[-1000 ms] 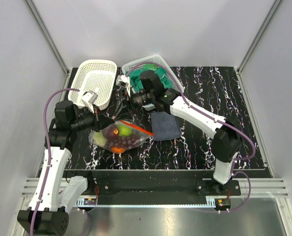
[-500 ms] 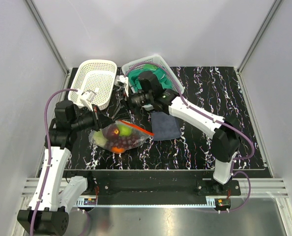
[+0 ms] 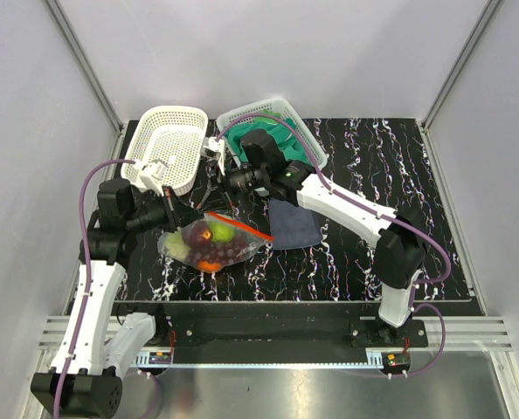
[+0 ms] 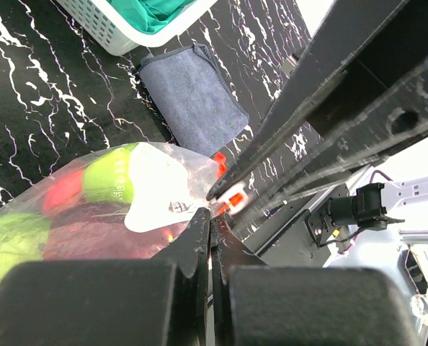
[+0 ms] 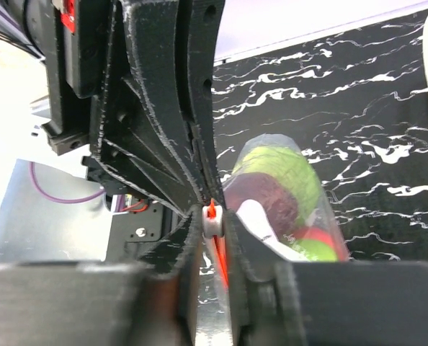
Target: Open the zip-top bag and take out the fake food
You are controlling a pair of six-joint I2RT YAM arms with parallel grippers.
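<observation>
The zip-top bag point(image 3: 209, 249) lies at the front left of the table, full of fake food: a green apple point(image 4: 107, 180), a red tomato point(image 4: 61, 194), a pale green cabbage point(image 5: 286, 167) and a dark red apple point(image 5: 268, 198). Its orange-red zip strip point(image 3: 242, 227) runs along the far side. My left gripper point(image 3: 188, 220) is shut on the bag's edge at the left end of the strip; it also shows in the left wrist view point(image 4: 212, 218). My right gripper point(image 5: 212, 216) is closing on the white zip slider point(image 5: 212, 225), right beside the left fingertips.
An empty white basket point(image 3: 168, 148) stands at the back left. A second white basket point(image 3: 307, 140) holding green cloths stands beside it. A dark grey-blue cloth point(image 3: 293, 223) lies flat just right of the bag.
My right wrist has moved a little left and toward the back, its gripper closing on the slider. The left gripper and the bag have hardly moved.
</observation>
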